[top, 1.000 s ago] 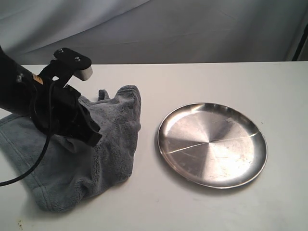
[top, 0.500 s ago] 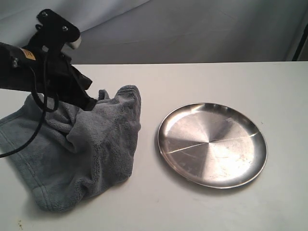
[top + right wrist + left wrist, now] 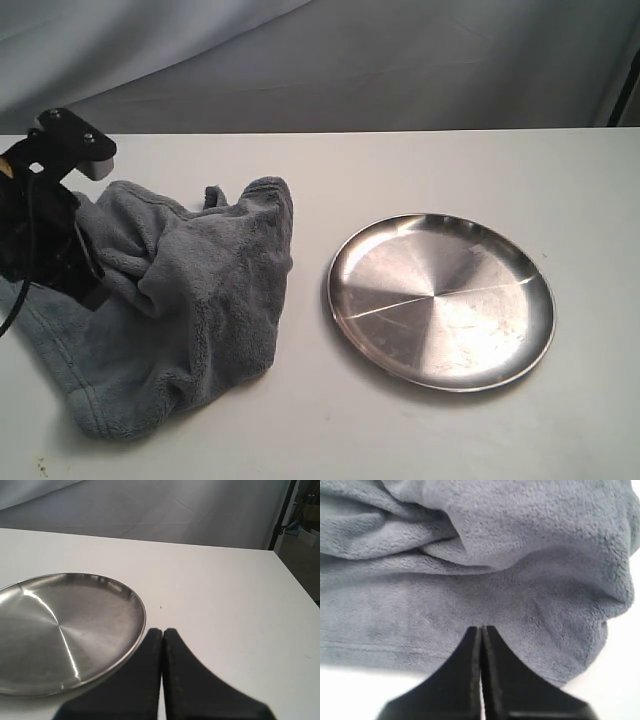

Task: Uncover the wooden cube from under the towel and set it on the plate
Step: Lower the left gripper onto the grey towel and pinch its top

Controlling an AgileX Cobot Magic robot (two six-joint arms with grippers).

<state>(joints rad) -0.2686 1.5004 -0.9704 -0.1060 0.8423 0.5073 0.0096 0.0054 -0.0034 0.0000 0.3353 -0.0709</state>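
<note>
Exterior view, fluffy grey-blue towel [image 3: 200,300] heaped on white surface [image 3: 400,170], black left arm [image 3: 40,240] against its edge, shiny round steel plate [image 3: 440,300] apart, wooden cube hidden, left wrist view, left pincer [image 3: 481,630] pressed closed at fleece folds, right wrist view, right pincer [image 3: 162,631] closed beside plate rim

A white table [image 3: 400,170] carries two things; a crumpled grey-blue towel [image 3: 200,300] lies at nine o'clock; a shiny round steel plate [image 3: 440,300] sits at three o'clock, apart from it.
</note>
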